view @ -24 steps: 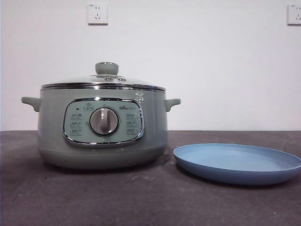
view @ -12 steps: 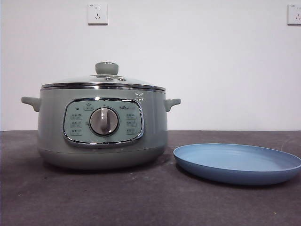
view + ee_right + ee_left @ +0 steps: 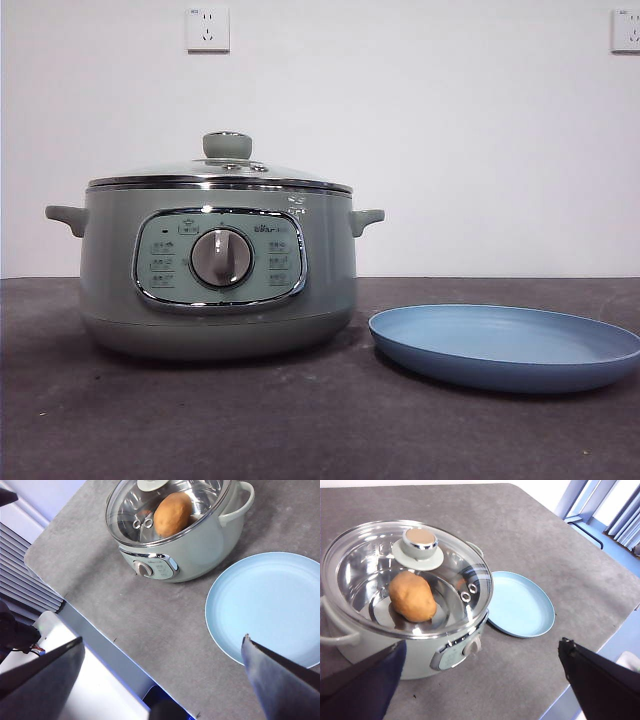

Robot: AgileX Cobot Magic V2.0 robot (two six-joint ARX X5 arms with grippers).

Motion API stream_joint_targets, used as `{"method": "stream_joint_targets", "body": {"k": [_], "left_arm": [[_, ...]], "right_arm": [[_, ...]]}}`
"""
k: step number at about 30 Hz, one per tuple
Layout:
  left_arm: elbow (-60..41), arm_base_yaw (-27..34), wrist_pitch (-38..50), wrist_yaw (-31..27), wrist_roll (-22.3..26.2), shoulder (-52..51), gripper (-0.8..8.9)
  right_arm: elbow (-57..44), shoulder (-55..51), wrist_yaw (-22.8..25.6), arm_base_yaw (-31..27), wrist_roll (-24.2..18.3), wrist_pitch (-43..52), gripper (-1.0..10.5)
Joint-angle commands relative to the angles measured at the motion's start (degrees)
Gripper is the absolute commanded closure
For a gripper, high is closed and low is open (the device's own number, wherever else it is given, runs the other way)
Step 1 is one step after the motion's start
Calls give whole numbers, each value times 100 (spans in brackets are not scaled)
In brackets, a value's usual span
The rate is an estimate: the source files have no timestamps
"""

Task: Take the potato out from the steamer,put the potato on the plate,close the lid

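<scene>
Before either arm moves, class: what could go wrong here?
1. The lid is on the steamer, over the potato. Its knob is small and smooth, so a grip might slip and drop the glass.
2. The plate lies close beside the steamer. A lid set down carelessly could knock it or take the potato's place.
3. The potato is round and may roll off the shallow plate.

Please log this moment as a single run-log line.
lid on steamer | potato inside | plate bare | left pincer, right pincer open, raised
</scene>
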Motion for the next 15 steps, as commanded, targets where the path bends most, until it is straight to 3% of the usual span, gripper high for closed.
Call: {"method": "stream_joint_targets", "body": {"k": [1, 15], "left_arm": [[243, -201, 181, -264, -101, 380, 181], [1864, -1497, 957, -1912, 275, 2973, 185]], "right_arm": [[9, -2, -4, 11, 31, 61, 287], [9, 90, 0, 9, 50, 109, 287]]}}
